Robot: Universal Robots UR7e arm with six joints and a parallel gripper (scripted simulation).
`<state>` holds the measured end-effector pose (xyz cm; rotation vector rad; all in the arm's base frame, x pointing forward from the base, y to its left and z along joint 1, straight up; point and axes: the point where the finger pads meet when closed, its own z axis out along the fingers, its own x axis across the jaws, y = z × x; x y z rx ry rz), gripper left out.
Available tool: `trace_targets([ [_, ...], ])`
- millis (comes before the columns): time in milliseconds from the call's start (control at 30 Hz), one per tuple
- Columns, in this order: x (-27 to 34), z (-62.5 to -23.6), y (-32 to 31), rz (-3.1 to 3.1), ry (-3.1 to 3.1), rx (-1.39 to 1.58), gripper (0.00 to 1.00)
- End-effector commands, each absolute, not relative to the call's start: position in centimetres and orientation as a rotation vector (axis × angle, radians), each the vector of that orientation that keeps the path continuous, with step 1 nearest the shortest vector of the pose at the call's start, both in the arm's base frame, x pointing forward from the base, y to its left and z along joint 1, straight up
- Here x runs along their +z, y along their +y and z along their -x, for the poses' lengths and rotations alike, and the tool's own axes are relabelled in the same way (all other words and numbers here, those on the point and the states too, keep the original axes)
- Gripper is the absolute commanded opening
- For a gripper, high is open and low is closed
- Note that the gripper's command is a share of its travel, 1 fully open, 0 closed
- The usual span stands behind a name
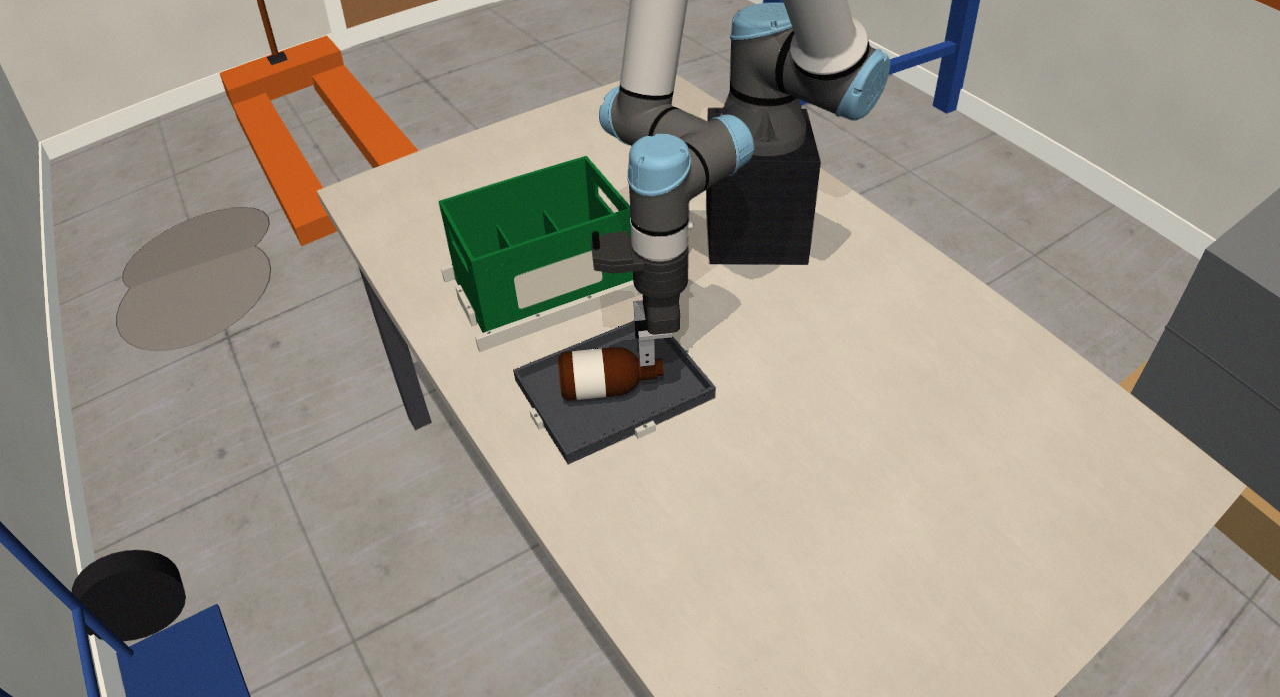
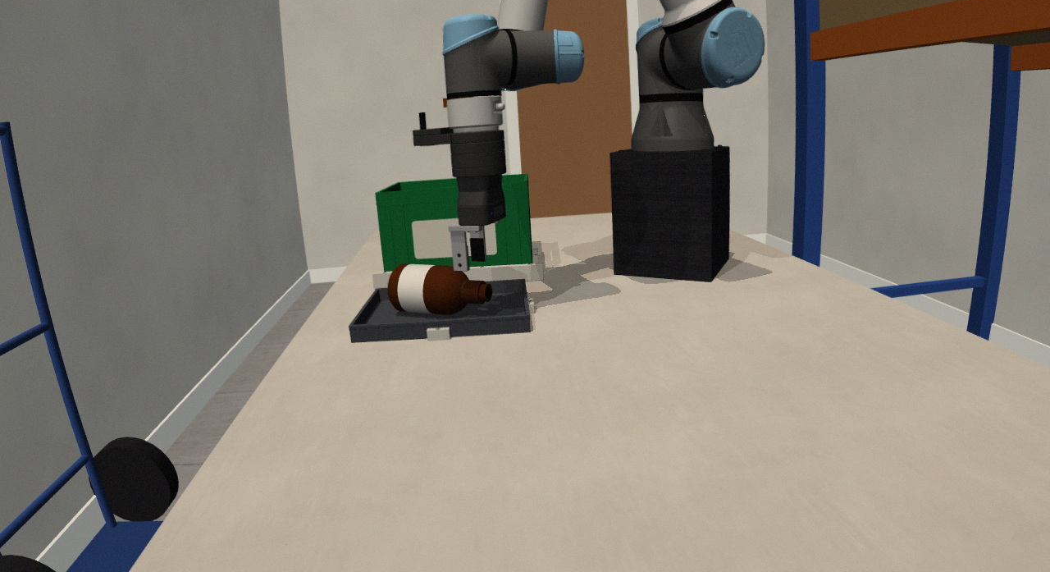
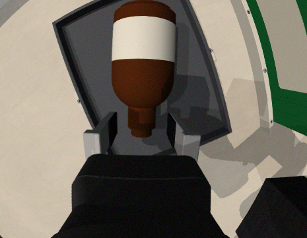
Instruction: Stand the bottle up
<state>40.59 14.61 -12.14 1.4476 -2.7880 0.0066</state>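
Observation:
A brown bottle with a white label lies on its side in the dark grey tray. Its neck points toward the arm's side. It also shows in the exterior view and in the wrist view. My gripper points straight down, open and empty, just above the bottle's neck. In the wrist view the two fingers stand on either side of the neck without touching it. In the exterior view the fingertips hang a little above the bottle.
A green crate with dividers stands on a pale base right behind the tray. The arm's black pedestal stands to the right of the crate. The table edge runs close to the tray's left side.

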Motion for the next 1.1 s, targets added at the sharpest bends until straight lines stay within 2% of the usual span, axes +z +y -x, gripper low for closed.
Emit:
trace_targets([
  [0,-12.9,-40.67,14.62,-1.448,-2.79,0.008,1.0],
  [1067,-13.4,-40.67,14.62,-1.448,-2.79,0.008,1.0],
])
